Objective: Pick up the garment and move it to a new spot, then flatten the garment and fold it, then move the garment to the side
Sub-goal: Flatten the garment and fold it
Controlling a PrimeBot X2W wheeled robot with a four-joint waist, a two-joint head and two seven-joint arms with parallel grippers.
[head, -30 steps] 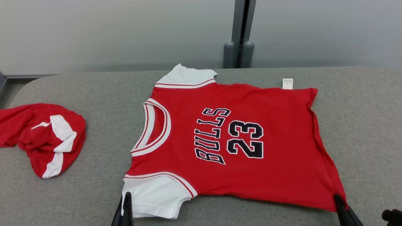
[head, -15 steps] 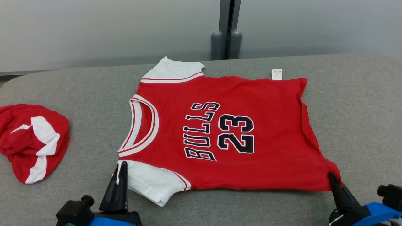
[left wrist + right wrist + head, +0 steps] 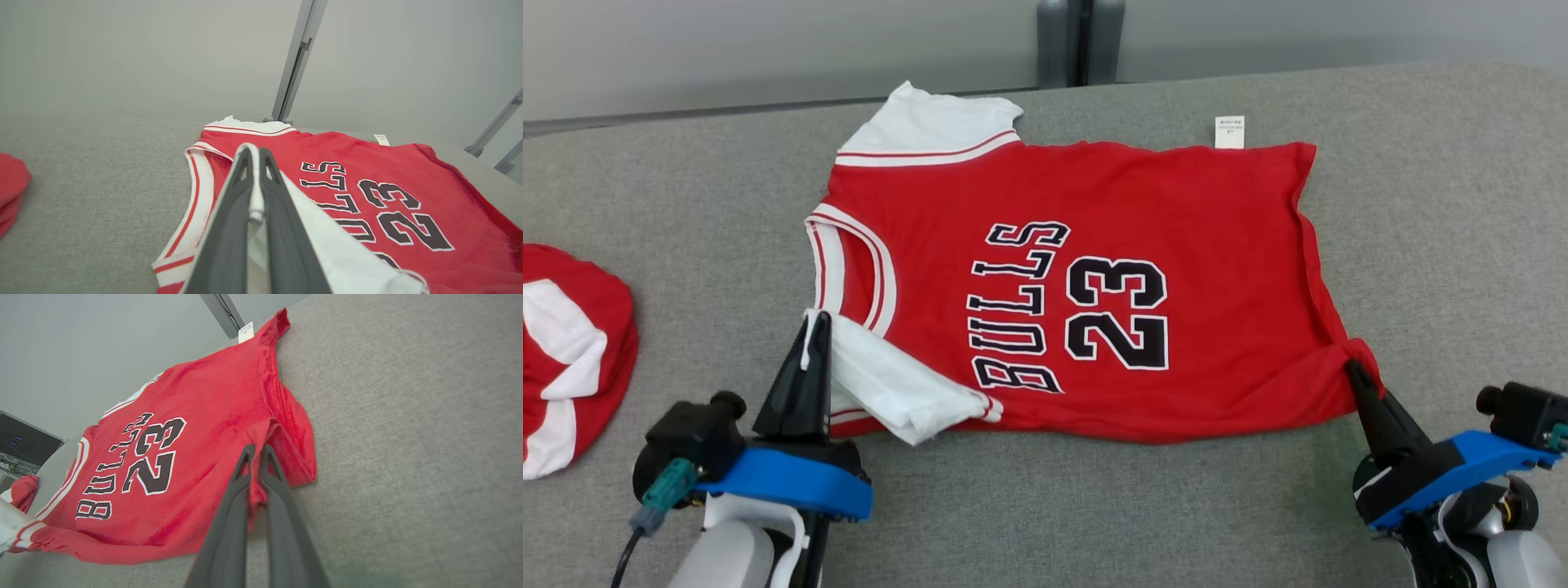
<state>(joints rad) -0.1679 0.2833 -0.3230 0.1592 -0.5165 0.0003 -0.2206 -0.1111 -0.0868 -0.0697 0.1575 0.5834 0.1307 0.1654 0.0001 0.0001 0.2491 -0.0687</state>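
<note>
The garment is a red jersey with white sleeves and "BULLS 23" in black, spread on the grey table with its neck to the left. My left gripper is shut on the near white sleeve, lifted and turned over the jersey's near edge; the white cloth shows pinched between the fingers. My right gripper is shut on the near hem corner, with red cloth bunched between its fingers. The far sleeve lies flat.
A second red and white garment lies crumpled at the table's left edge. A white tag sticks out at the jersey's far side. A grey post stands behind the grey table, with bare surface right and near.
Both grippers have moved away from me, carrying the near sleeve over the jersey and the near hem corner a little way. The head camera has tilted down, so the whole picture has shifted up.
</note>
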